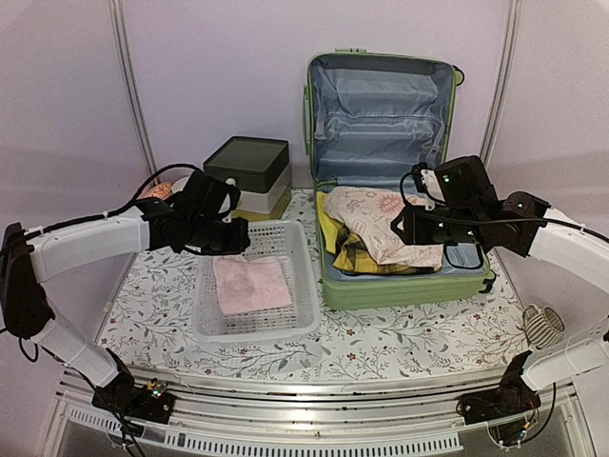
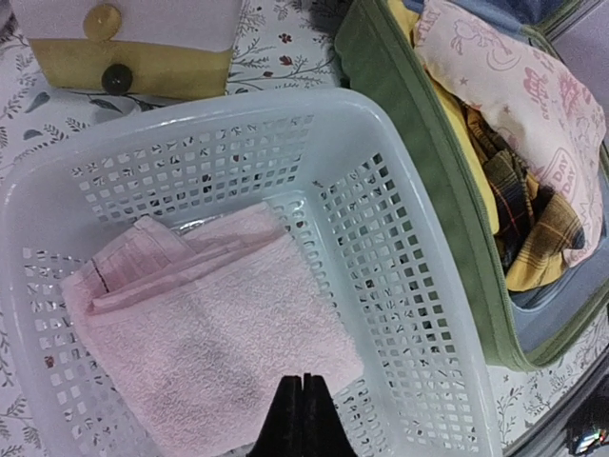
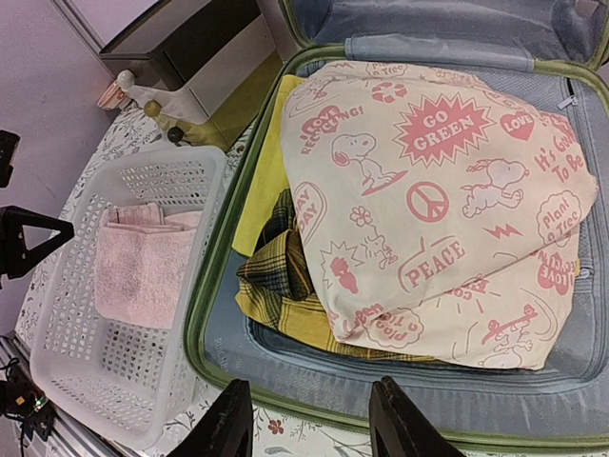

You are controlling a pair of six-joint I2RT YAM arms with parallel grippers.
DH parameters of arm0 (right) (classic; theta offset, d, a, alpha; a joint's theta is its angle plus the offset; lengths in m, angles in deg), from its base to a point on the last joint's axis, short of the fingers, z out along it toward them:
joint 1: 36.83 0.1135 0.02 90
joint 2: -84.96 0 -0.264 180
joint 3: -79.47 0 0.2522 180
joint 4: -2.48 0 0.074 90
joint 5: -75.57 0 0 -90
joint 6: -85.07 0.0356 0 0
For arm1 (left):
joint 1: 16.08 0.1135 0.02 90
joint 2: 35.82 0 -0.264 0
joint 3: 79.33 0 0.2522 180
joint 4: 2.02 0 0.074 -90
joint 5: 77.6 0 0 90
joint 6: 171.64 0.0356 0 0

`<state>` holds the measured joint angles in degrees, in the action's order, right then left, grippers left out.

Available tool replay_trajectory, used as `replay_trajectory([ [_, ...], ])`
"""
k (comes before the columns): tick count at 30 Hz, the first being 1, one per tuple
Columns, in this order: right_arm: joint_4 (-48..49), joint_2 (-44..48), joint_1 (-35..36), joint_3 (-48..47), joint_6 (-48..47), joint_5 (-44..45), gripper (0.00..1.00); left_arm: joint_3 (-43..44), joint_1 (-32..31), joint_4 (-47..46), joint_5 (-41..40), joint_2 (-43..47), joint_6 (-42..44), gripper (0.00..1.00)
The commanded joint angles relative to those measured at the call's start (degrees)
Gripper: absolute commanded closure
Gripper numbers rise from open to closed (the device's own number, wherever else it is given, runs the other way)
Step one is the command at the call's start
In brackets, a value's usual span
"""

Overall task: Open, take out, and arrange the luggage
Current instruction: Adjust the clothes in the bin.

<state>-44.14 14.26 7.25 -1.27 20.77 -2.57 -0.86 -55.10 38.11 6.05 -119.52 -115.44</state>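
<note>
luggage open; right tool hovers over it, left tool over basket.

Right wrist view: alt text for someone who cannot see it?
The open green luggage holds a cream cloth printed with pink cartoons, lying over a yellow plaid garment. Beside it a white basket holds a pink towel; the right claw hovers open over the luggage's near rim.

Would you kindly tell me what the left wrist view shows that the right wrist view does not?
Left wrist only: a closer view of the towel. Right wrist only: the open right gripper and the box's dark lid. Both: the shut left gripper, the basket holding the pink towel, and the suitcase with printed cloth over plaid clothes.
</note>
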Motion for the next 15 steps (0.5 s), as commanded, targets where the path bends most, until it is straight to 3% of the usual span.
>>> replay_trajectory([
  [1, 1.8, 0.9, -0.2, 1.1, -0.6, 0.9, 0.57, 2.0, -0.8, -2.1, 2.1, -4.8, 0.4, 1.00],
  [10, 1.7, 1.9, -0.4, 2.1, -0.5, 1.3, 0.57, 7.3, -1.3, 5.3, -7.6, -15.5, -1.7, 1.00],
  [13, 1.8, 2.1, -0.3, 2.5, -0.5, 1.7, 0.57, 8.2, -1.3, 5.8, -7.1, -18.1, -1.2, 1.00],
  [15, 1.8, 2.0, -0.3, 2.5, -0.5, 1.8, 0.57, 9.3, -1.6, 5.8, -6.0, -19.7, -0.9, 0.94],
])
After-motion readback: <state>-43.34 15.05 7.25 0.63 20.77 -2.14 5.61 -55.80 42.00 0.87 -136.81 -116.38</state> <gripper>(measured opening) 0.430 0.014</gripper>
